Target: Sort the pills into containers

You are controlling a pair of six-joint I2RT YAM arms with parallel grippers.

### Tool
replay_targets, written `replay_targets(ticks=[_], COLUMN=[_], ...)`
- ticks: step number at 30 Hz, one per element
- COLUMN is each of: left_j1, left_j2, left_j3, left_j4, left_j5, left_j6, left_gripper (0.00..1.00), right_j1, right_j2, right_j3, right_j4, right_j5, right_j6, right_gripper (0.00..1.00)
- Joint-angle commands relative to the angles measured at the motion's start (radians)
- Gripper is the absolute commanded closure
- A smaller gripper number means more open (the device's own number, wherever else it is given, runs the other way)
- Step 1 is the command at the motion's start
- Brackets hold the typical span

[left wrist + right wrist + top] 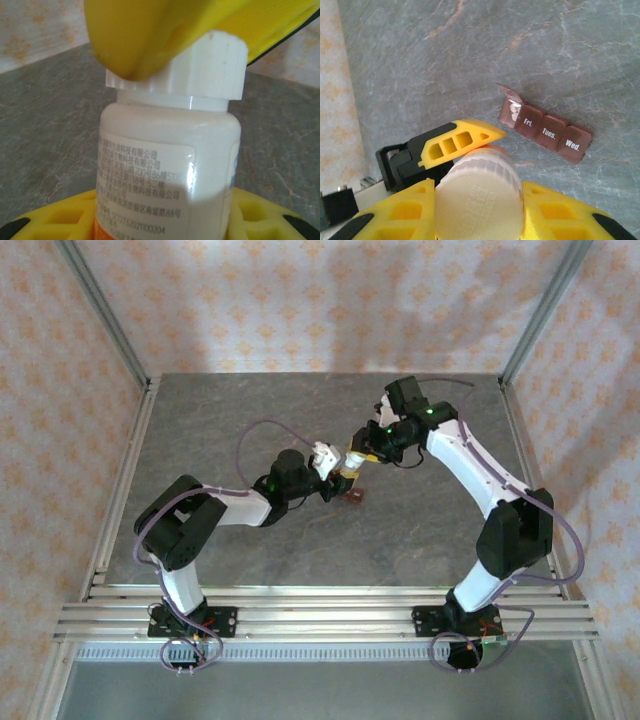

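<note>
A white pill bottle (165, 150) with a printed label stands upright between the yellow fingers of my left gripper (165, 222), which is shut on its body. From above, my right gripper (479, 212) is shut on the bottle's ribbed white cap (480, 200), and one of its yellow fingers (150, 30) lies over the cap (210, 65). The containers (545, 131) lie on the table just beyond: a reddish-brown strip, the lids marked Fri., Tues. and Wed. down. The end lid is open over white pills (512, 111). In the top view both grippers (340, 475) (362, 450) meet mid-table above the containers (353, 497).
The grey stone-pattern table (250, 560) is bounded by aluminium rails on the left (120, 490), on the right, and at the near edge. Patterned walls stand behind and at both sides.
</note>
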Motion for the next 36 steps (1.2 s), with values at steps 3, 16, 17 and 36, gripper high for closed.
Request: replay_targets(ticks=[3, 16, 17, 36], left_j1=[-0.022, -0.018, -0.018, 0.044], left_j2=[-0.070, -0.014, -0.012, 0.000], left_j3=[0.016, 0.003, 0.003, -0.033], left_j4=[0.110, 0.173, 0.174, 0.249], left_j5=[-0.052, -0.062, -0.064, 0.033], left_j6=[0.066, 0.032, 0.031, -0.059], left_gripper=[1.00, 1.00, 1.00, 1.00], right_j1=[0.039, 0.040, 0.040, -0.007], right_j2=[-0.004, 0.030, 0.039, 0.064], right_j3=[-0.025, 0.069, 0.084, 0.287], right_j4=[0.015, -0.031, -0.039, -0.070], right_j5=[0.124, 0.152, 0.148, 0.127], right_j6=[0.102, 0.093, 0.090, 0.002], right_gripper=[0.67, 0.56, 0.53, 0.27])
